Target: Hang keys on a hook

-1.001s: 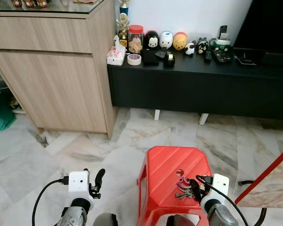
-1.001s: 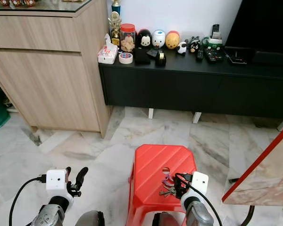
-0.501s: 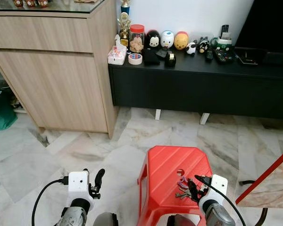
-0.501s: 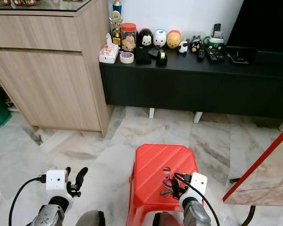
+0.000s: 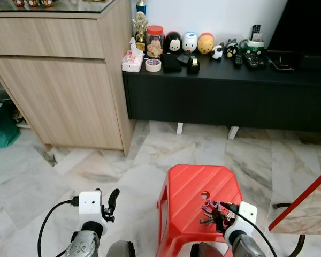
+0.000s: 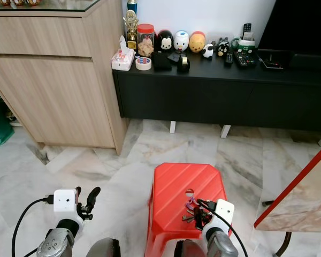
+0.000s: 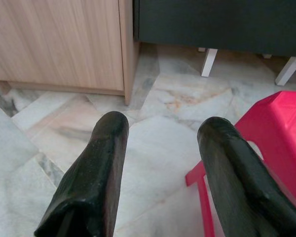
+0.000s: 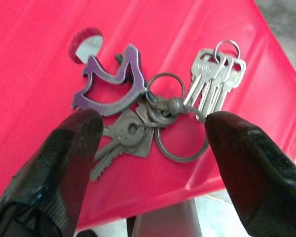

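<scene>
A marble floor (image 5: 53, 176) spreads across the head views, with a tall wooden cabinet (image 5: 59, 80) at 10 o'clock and a long black TV console (image 5: 230, 99) running from 12 to 2 o'clock. On the console's surface stand a trophy (image 5: 140, 24), a red-lidded jar (image 5: 154, 42), a tissue pack (image 5: 131, 61), a tape roll (image 5: 153, 65), round cartoon figurines (image 5: 189, 43) and remote controls (image 5: 252, 58). A red-edged marble slab (image 5: 305, 206) leans in at 4 o'clock.

The red plastic stool (image 6: 171, 203) sits at 6 o'clock, and the key bunch (image 8: 158, 111) lies on its top near the 4 o'clock corner, just past the round hole (image 8: 86, 42). From the head the bunch is a small dark tangle half hidden behind the right pincer (image 6: 202, 214); the right wrist view resolves it into a purple bird-shaped charm (image 8: 111, 84), linked rings, two dull keys and a fan of silver keys. There the right pincer's fingers (image 8: 246, 163) are spread wide to either side of the bunch, not touching it.

The left pincer (image 7: 160, 163) hangs at 7 o'clock over the floor beside the stool, fingers parted and holding nothing
</scene>
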`<state>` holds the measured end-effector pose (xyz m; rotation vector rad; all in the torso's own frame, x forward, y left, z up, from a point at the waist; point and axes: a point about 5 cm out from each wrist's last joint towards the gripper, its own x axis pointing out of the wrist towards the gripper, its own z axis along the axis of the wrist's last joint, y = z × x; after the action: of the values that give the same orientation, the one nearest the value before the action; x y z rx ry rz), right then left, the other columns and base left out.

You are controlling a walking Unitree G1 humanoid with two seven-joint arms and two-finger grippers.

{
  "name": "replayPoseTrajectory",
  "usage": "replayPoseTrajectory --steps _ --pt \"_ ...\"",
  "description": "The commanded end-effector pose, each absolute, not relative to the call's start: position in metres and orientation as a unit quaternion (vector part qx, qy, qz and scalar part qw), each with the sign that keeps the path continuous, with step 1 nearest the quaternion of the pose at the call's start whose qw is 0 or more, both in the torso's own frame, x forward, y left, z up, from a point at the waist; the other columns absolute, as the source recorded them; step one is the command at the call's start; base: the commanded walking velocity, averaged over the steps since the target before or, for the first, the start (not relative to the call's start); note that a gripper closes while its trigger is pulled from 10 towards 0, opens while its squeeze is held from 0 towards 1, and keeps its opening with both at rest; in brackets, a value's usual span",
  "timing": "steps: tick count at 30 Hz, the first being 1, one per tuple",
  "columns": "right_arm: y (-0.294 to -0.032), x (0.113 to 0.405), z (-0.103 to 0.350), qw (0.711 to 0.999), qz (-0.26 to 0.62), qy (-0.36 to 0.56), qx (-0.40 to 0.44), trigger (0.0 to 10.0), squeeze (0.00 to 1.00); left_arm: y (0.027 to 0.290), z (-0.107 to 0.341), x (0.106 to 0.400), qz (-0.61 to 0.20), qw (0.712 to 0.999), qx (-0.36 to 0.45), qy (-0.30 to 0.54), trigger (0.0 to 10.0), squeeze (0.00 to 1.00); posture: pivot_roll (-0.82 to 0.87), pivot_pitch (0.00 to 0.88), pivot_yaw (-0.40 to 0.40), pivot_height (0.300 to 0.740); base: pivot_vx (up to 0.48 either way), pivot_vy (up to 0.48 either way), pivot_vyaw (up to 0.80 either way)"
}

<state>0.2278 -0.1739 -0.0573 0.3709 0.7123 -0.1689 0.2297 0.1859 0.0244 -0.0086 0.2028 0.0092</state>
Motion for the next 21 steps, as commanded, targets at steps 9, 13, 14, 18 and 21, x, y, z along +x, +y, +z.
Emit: replayPoseTrajectory --steps 9,13,14,18,21 --pt "-0.174 0.222 -0.062 0.912 -0.098 0.351 0.188 10.0 0.00 0.189 0.025 0.229 0.000 0.995 0.010 0.099 10.0 0.00 0.10 0.066 -0.023 0.632 0.000 0.000 0.00" --pt "-0.176 0.225 -0.059 0.918 -0.103 0.335 0.185 10.0 0.00 0.190 0.027 0.231 0.003 0.995 0.011 0.095 10.0 0.00 0.10 0.065 -0.020 0.632 0.000 0.000 0.00" --pt "-0.178 0.228 -0.056 0.928 -0.094 0.322 0.161 10.0 0.00 0.190 0.029 0.233 0.006 0.996 0.010 0.089 10.0 0.00 0.10 0.064 -0.019 0.632 0.000 0.000 0.00" --pt "-0.177 0.240 -0.042 0.954 -0.067 0.265 0.121 10.0 0.00 0.190 0.035 0.238 0.015 0.997 0.003 0.071 10.0 0.00 0.10 0.060 -0.018 0.632 0.000 0.000 0.00" --pt "-0.176 0.246 -0.034 0.967 -0.048 0.228 0.098 10.0 0.00 0.190 0.036 0.239 0.015 0.998 0.003 0.066 10.0 0.00 0.08 0.052 -0.019 0.632 0.000 0.000 0.00"
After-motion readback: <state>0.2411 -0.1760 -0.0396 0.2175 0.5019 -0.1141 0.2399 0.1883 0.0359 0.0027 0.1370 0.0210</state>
